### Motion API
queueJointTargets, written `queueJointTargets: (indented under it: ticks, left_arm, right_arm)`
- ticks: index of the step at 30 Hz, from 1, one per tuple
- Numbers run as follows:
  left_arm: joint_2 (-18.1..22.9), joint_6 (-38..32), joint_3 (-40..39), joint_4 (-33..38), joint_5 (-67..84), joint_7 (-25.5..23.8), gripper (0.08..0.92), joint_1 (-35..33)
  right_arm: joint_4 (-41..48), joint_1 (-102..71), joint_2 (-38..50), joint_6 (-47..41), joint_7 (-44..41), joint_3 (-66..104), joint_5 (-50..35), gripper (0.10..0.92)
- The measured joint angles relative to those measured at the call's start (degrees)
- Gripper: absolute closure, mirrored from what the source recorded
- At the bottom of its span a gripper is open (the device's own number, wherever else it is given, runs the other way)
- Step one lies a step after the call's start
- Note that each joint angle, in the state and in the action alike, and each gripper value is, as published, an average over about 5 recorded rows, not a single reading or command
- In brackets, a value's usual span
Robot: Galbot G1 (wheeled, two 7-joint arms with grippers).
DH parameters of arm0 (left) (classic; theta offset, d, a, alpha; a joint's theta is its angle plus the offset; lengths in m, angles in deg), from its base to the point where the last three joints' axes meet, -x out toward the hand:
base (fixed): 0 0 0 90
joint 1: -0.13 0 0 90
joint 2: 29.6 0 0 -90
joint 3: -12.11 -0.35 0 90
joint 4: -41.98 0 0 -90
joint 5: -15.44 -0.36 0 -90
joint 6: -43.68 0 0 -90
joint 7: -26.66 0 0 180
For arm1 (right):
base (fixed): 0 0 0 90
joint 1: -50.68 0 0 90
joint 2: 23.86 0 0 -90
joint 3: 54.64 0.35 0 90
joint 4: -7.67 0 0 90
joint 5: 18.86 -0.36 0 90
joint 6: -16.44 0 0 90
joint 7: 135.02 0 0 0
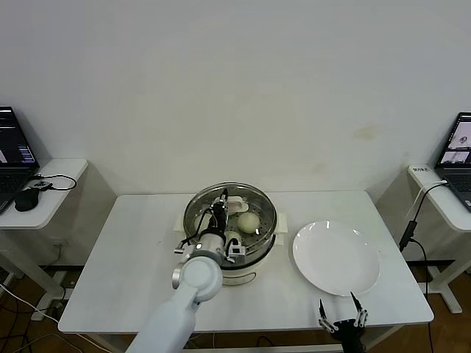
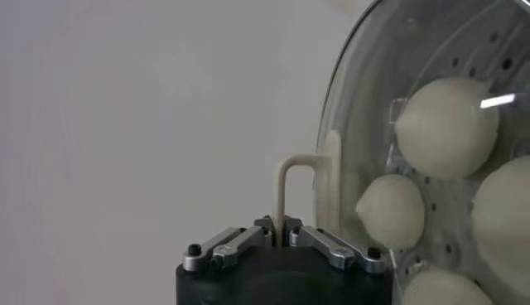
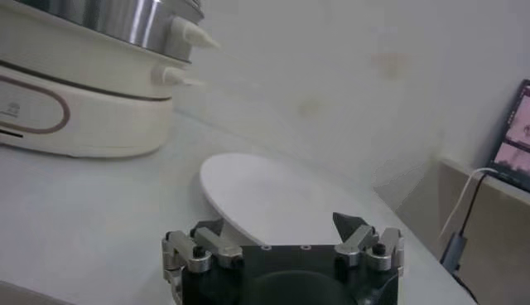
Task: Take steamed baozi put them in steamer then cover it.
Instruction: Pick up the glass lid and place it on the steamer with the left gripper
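The steamer [image 1: 254,263], a shiny steel pot on a cream base, stands mid-table. The clear glass cover [image 1: 199,213] lies over its mouth; I cannot tell whether its rim rests on the pot. My left gripper [image 1: 221,203] reaches in from the near side and is shut on the cover's cream bar handle [image 2: 283,186]. In the left wrist view the left gripper [image 2: 279,225] pinches that handle, and several steamed baozi [image 2: 443,124] show through the glass on the perforated tray. Two baozi [image 1: 249,220] show in the head view. My right gripper [image 1: 342,316] is open and empty at the table's front edge.
A flat white plate [image 1: 336,257] with nothing on it lies right of the steamer, just beyond the right gripper [image 3: 281,228]; the plate [image 3: 273,195] and steamer base [image 3: 83,108] show there too. Side desks with laptops [image 1: 460,151] flank the table.
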Motion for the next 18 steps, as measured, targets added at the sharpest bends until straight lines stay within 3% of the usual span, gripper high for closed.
queueJointTargets:
  ticks: [18]
  left_arm:
    - [1.1,-0.5,0.2,-0.2,-1.3,0.1,0.859,-1.3]
  right_arm:
    - [0.5,0.3,-0.2,-0.1,0.0,-0.8,0.5,0.203]
